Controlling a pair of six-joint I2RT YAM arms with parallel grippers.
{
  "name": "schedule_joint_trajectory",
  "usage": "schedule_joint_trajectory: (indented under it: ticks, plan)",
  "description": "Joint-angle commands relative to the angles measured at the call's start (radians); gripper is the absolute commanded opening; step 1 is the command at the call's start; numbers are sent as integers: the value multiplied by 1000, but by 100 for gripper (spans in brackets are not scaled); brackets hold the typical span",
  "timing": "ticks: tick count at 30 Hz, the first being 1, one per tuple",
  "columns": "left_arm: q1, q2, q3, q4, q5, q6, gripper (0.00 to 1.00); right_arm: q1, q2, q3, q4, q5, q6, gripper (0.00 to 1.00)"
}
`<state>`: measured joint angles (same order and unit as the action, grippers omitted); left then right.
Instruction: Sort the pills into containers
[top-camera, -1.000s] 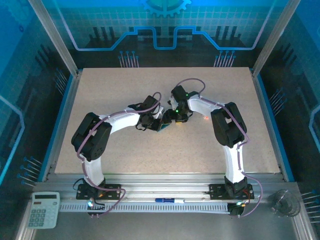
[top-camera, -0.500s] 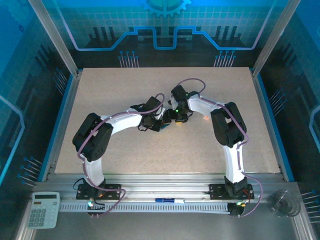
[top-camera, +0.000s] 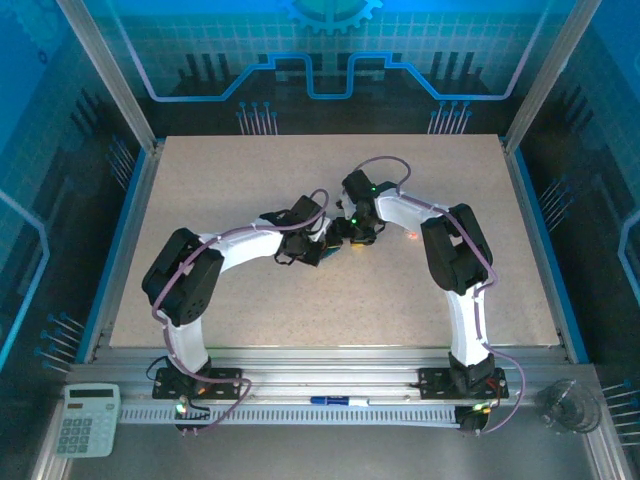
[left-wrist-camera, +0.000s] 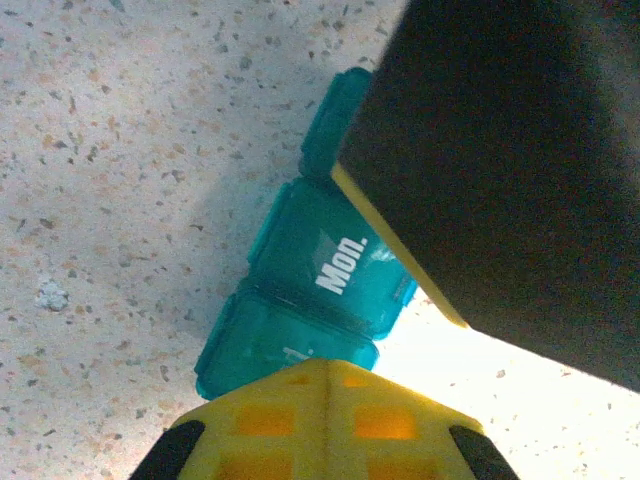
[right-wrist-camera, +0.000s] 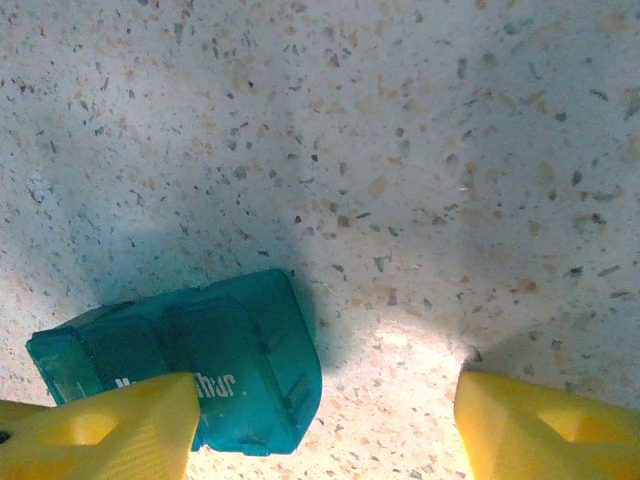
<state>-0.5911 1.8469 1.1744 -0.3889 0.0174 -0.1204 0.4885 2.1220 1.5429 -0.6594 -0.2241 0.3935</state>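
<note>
Speckled table, left arm and right arm bent inward to meet mid-table. Right gripper has its jaws spread, one yellow finger right by the box end, probably bracing it. Left gripper has its jaws pressed together on nothing, tip over the other end, likely to flick a lid. Teal pill box lies flat between them, "Mon." lid looks closed

The pill box lies mid-table, between the left gripper and the right gripper. The calculator lies left of the pen at the near rail.
</note>
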Motion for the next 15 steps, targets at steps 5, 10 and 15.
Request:
schedule_joint_trajectory:
  ticks: [5, 10, 15]
  plan:
    - [-20, 18, -47, -99, -7, 11, 0, 2, 84, -12, 46, -12, 13, 70]
    - [-20, 37, -48, -99, -31, 8, 0, 2, 84, -13, 47, -12, 13, 70]
    - [-21, 38, -41, -89, -27, 4, 0, 3, 85, -13, 47, -15, 12, 70]
